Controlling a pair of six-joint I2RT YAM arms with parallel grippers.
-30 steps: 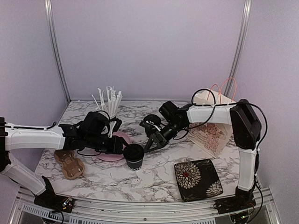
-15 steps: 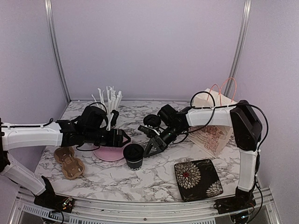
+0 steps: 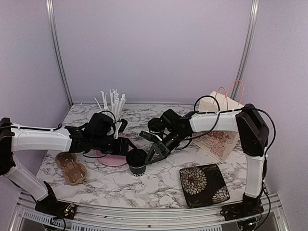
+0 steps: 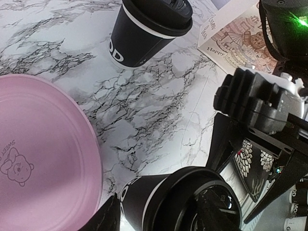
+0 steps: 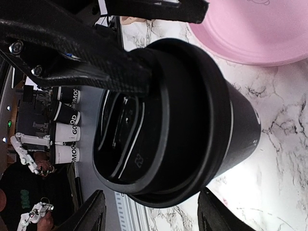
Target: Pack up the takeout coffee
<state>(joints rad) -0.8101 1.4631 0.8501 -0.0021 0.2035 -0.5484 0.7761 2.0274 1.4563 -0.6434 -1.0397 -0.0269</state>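
Top and wrist views of a marble tabletop point(image 3: 159, 190). At far left, a brown pulp carrier point(image 3: 71, 168) is lying in front and to the left of the left gripper point(image 3: 126, 147), beside its arm. A pink plate point(image 3: 111, 158) is sitting just under and beside these jaws, and a cup of white sticks point(image 3: 111, 109) is standing beyond them. The left jaws are straddling the lidded top of the near coffee cup point(image 3: 137, 162). One left finger point(image 5: 72, 53) is lying against the lid's rim, but whether the jaws are clamping the cup cannot be told. This cup is standing upright on the marble, just off the plate's edge, between the two grippers. The right gripper point(image 3: 151, 155) is facing it from the opposite side, its jaws standing wide apart with the lid just ahead of their tips. One right finger point(image 4: 215, 139) is reaching close to the lid's edge, though contact cannot be made out. The far coffee cup point(image 3: 155, 125), lidded and upright, is standing behind the right jaws, near that arm's wrist. A flowered dish point(image 3: 204, 184) is lying to the outer side of the right jaws, and a printed paper bag point(image 3: 219, 132) is standing farther behind them.
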